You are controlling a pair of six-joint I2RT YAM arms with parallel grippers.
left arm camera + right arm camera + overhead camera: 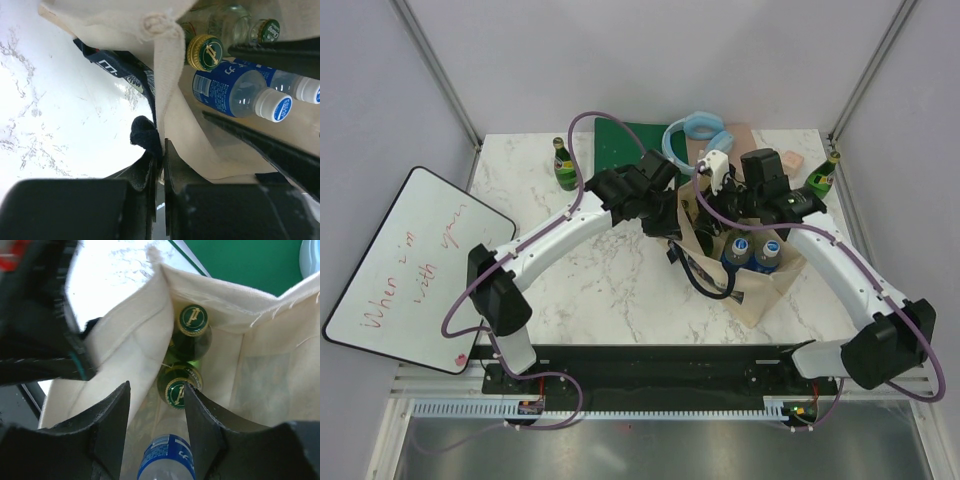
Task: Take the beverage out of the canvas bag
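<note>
Pinching the canvas bag wall, the left gripper is clenched; right gripper, spread, views green bottles below it.

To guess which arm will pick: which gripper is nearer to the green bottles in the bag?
Right. The right gripper hangs open over the green bottles in the bag. The left gripper is off to the side, shut on the bag's wall.

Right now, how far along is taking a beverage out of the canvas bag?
Done: the left gripper pinches a wall of the canvas bag, holding it open. In hand: the right gripper hangs open over a capped green bottle inside. Left: grip and lift; no bottle is held yet.
</note>
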